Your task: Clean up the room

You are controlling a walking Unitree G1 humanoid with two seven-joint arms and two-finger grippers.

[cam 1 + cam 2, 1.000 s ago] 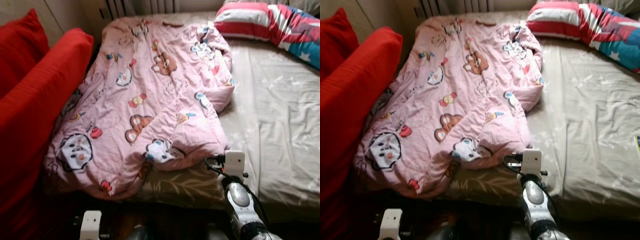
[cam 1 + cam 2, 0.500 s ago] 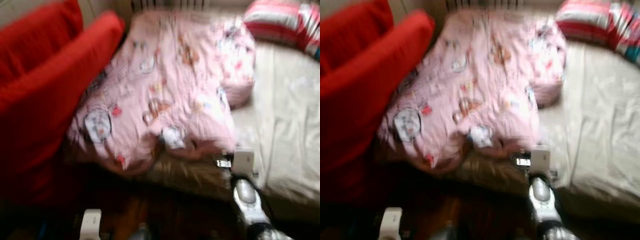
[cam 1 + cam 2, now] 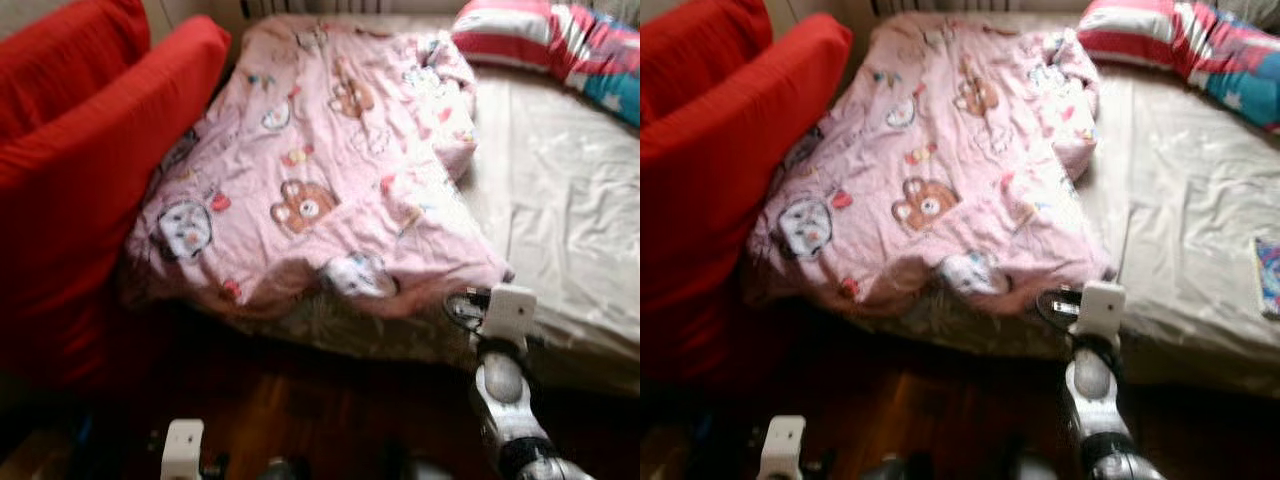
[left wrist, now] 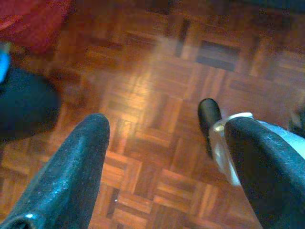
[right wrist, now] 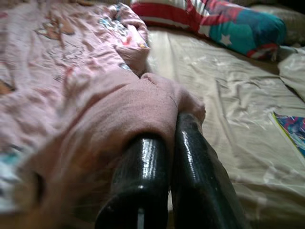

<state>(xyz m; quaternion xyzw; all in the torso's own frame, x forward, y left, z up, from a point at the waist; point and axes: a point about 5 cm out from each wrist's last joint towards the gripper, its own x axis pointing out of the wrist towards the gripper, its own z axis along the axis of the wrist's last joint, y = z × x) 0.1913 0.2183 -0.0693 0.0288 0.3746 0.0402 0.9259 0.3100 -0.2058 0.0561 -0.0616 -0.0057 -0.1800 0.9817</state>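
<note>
Head views, step in hand: making the bed, as I judge it; the right gripper [image 3: 478, 296] sits at the near corner of the pink blanket [image 3: 330, 170], at the foot edge of the bed [image 3: 570, 210].
Head views, blanket: it lies rumpled over the half of the bed on the robot's left, reaching up toward the striped pillow [image 3: 540, 40] at the head; the other half shows bare beige sheet.
Head views, surroundings: a red sofa [image 3: 80, 160] stands just beside the bed on the robot's left; a small colourful book [image 3: 1268, 275] lies on the sheet, well apart from the blanket.
Head views, left arm: it hangs low over the dark wooden floor [image 3: 300, 400], idle.
Left wrist view, left gripper [image 4: 167, 143]: fingers spread wide, holding nothing, pointed down at the parquet.
Right wrist view, right gripper: the two black fingers [image 5: 143, 176] are pressed close together, with a fold of pink blanket [image 5: 119, 114] pinched between them and bunched over their tips.
Right wrist view, beyond the grip: bare sheet runs on toward the striped pillow [image 5: 209, 21].
Next move, my judgement: draw the held corner across toward the robot's right to spread the blanket over the bare sheet, keeping the pinch firm so the cloth does not slip out.
</note>
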